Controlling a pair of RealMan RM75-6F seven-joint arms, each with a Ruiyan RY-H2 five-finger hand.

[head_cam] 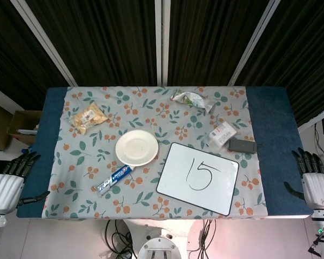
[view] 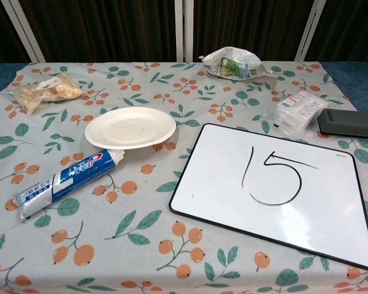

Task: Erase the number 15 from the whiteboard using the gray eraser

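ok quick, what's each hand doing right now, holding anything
Left hand: open, holding nothing, fingers apart, off the table's left edge.
Right hand: open, holding nothing, fingers apart, off the table's right edge.

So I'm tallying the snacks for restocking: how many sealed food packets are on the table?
3: a clear plastic bag of pale snacks at far left, a crumpled green-and-white packet at the far edge, and a clear white-labelled packet beside the gray eraser.
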